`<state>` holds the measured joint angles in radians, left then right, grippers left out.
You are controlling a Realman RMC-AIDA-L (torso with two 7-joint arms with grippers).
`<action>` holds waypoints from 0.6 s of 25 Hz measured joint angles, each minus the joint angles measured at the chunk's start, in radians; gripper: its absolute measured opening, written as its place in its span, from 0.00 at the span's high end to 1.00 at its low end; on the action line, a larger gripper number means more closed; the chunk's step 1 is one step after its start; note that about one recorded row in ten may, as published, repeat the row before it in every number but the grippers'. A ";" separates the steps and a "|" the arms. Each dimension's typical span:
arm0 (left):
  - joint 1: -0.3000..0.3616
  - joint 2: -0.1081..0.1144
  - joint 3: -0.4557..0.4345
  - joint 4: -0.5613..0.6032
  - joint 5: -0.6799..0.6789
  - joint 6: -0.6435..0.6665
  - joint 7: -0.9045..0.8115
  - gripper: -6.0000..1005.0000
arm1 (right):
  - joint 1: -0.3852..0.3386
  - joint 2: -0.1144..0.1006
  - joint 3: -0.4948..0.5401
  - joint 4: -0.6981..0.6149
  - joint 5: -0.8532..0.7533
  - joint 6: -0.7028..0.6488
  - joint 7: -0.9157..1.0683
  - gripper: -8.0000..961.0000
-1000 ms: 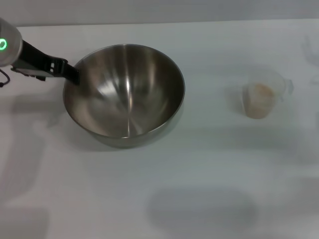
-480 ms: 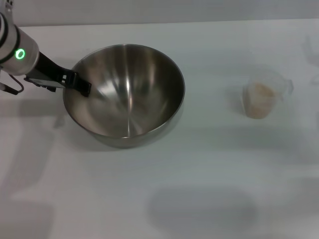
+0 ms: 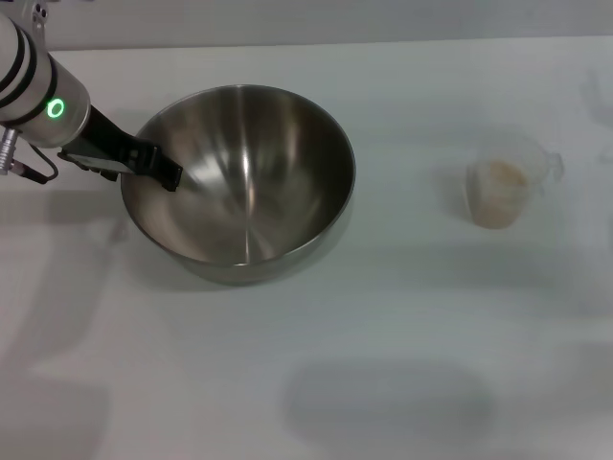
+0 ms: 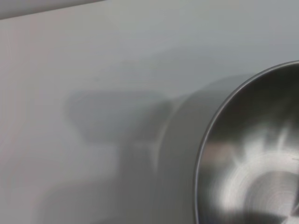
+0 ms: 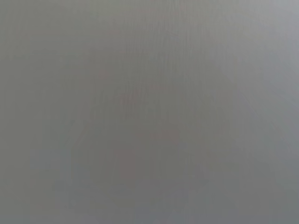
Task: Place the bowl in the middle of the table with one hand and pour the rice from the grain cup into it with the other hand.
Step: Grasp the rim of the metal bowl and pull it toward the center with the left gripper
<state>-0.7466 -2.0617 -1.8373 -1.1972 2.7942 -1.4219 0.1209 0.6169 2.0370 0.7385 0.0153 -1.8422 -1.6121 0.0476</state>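
Observation:
The large steel bowl (image 3: 244,182) stands left of the middle of the white table (image 3: 383,335), empty inside. My left gripper (image 3: 163,171) reaches from the far left and is at the bowl's left rim, its black tip just over the rim. The left wrist view shows the bowl's rim and inside (image 4: 252,158) close up on the table (image 4: 93,56). The clear grain cup (image 3: 503,187) stands upright at the right, with pale rice (image 3: 500,182) in it. My right gripper is out of view; its wrist view shows only a plain grey surface.
The left arm's silver body with its green light ring (image 3: 56,108) lies over the table's far left. Bare tabletop lies between bowl and cup and along the whole front.
My left arm has moved down and slightly right, keeping the gripper at the bowl's left rim. The bowl and the cup have not moved.

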 joint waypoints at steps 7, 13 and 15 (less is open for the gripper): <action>0.000 0.000 0.003 0.001 0.009 0.000 0.000 0.35 | -0.001 0.001 0.009 0.000 0.000 -0.006 0.000 0.23; 0.000 0.001 0.003 0.001 0.009 -0.001 0.000 0.59 | -0.002 0.003 0.010 0.000 0.000 -0.007 0.000 0.23; -0.002 0.002 0.003 0.003 0.009 -0.001 0.001 0.67 | -0.002 0.003 0.010 0.000 0.000 -0.007 0.000 0.23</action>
<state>-0.7483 -2.0596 -1.8344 -1.1942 2.8029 -1.4224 0.1215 0.6151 2.0401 0.7486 0.0154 -1.8422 -1.6195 0.0476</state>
